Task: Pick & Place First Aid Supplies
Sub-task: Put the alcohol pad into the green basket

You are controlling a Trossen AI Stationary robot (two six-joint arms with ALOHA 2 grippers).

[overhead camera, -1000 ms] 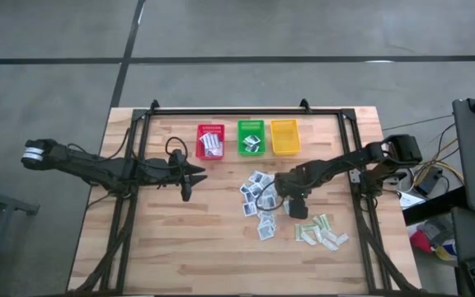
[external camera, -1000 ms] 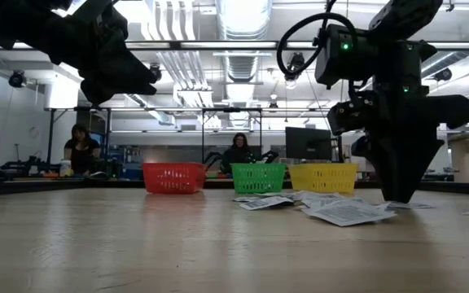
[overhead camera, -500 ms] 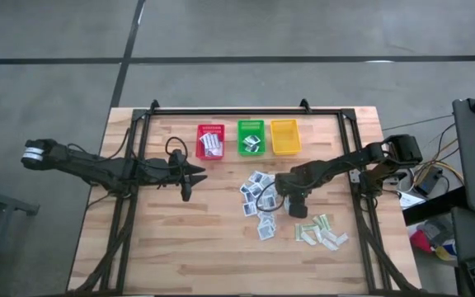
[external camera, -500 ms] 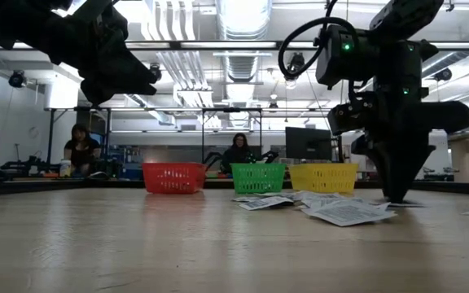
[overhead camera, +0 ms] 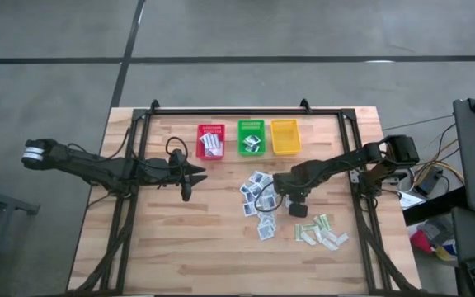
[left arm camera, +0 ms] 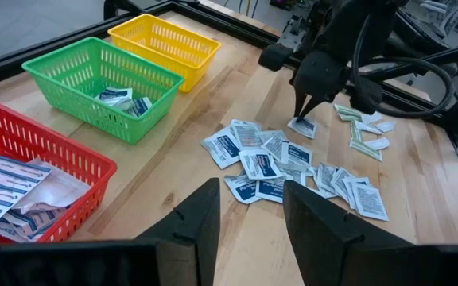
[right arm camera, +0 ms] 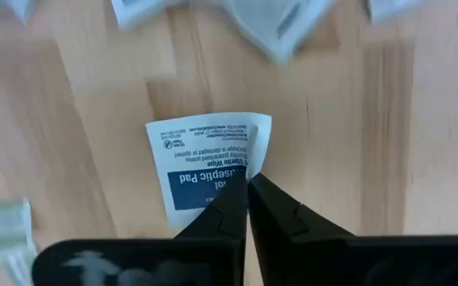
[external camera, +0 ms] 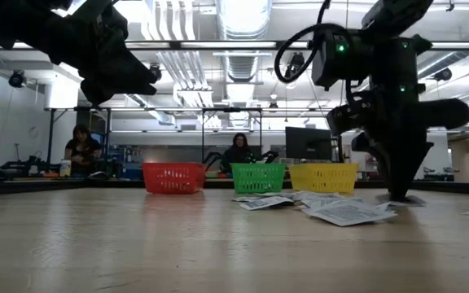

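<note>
Right gripper down at table centre-right, fingers pinched together on a square white-blue antiseptic packet, apparently gripping its edge. Packet is just off the table, at about 3 o'clock of the scattered packet pile. Left gripper hovers open, at 9 o'clock of the pile.

Three baskets stand in a row at the far middle of the table. Near and right of them lies a scatter of packets, with strips farther right. The right claw sits between these, pinching one packet. The left claw hangs left of the scatter.
</note>
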